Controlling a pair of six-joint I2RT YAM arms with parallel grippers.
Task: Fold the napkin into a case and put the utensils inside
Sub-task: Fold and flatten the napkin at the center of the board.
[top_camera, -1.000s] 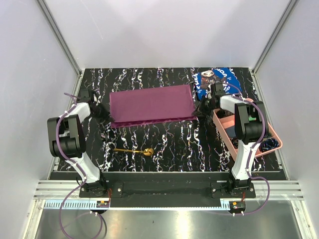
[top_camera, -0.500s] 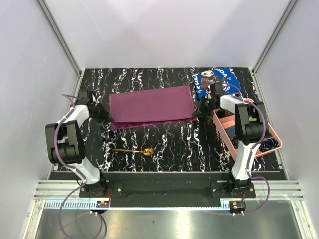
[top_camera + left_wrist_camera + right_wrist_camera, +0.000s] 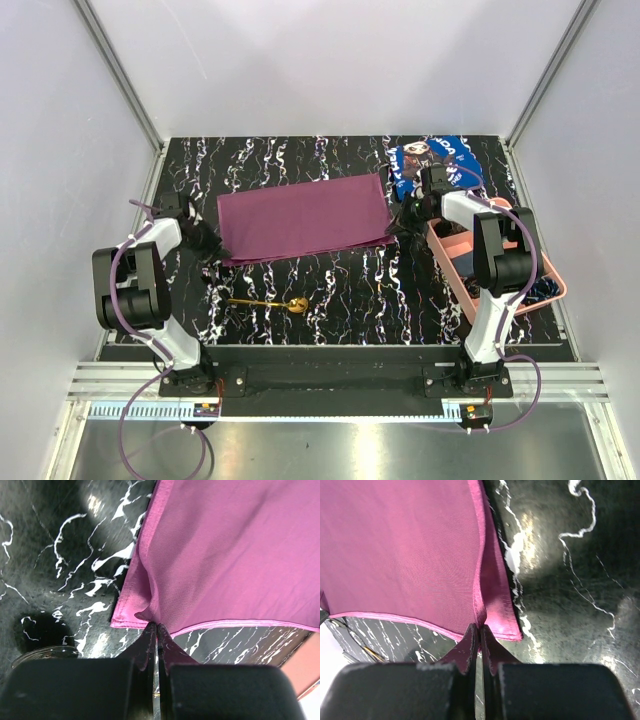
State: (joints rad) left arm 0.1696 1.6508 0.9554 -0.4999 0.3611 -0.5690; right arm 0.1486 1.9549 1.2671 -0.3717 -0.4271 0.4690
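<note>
The plum-purple napkin lies as a wide rectangle across the middle of the black marbled table. At its near left corner my left gripper is shut on the napkin, pinching the cloth's edge at the fingertips. My right gripper is shut on the near right corner of the napkin in the same way. In both wrist views the pinched cloth puckers up into a small fold. The gold spoon lies in front of the napkin, apart from both grippers.
A blue cloth with white lettering lies at the back right. A pink tray sits along the right edge beside the right arm. White walls and metal rails close in the table.
The napkin's near edge has shifted slightly toward the front, with both shut grippers moving along with it. The left arm's elbow has swung a little. The spoon has stayed put.
</note>
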